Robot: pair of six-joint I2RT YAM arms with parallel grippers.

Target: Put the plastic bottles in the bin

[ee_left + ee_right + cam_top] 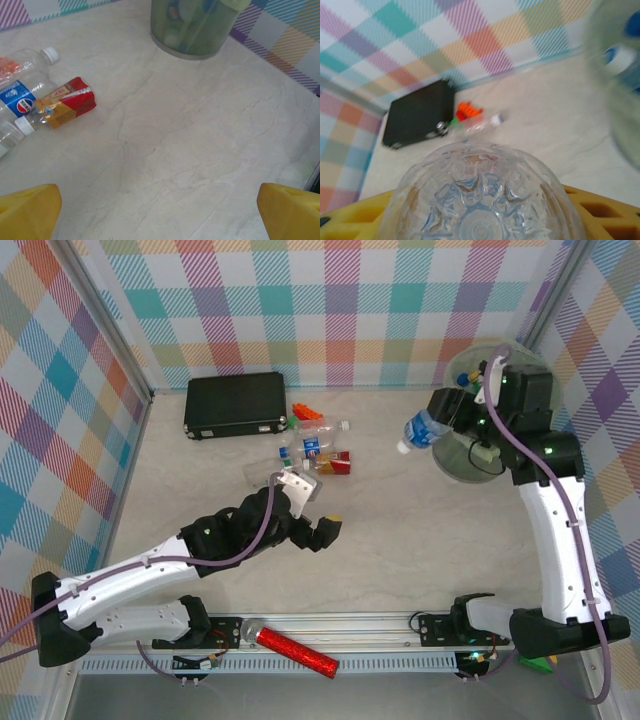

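One clear bottle point(420, 430) sits pinched in the right pincer point(448, 423) (left pincer point(316, 510) spread wide).

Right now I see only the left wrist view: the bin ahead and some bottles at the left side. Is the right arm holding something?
Observer: Yes. The right gripper is shut on a clear bottle with a blue label.
Operator: Where is that bottle relative to the bin?
Observer: In the top view it is at the left edge of the bin. Its white cap end lies outside the rim, over the table.
Operator: What is behind the bottles at my left?
Observer: A flat black case lies beyond the loose bottles, near the far wall.
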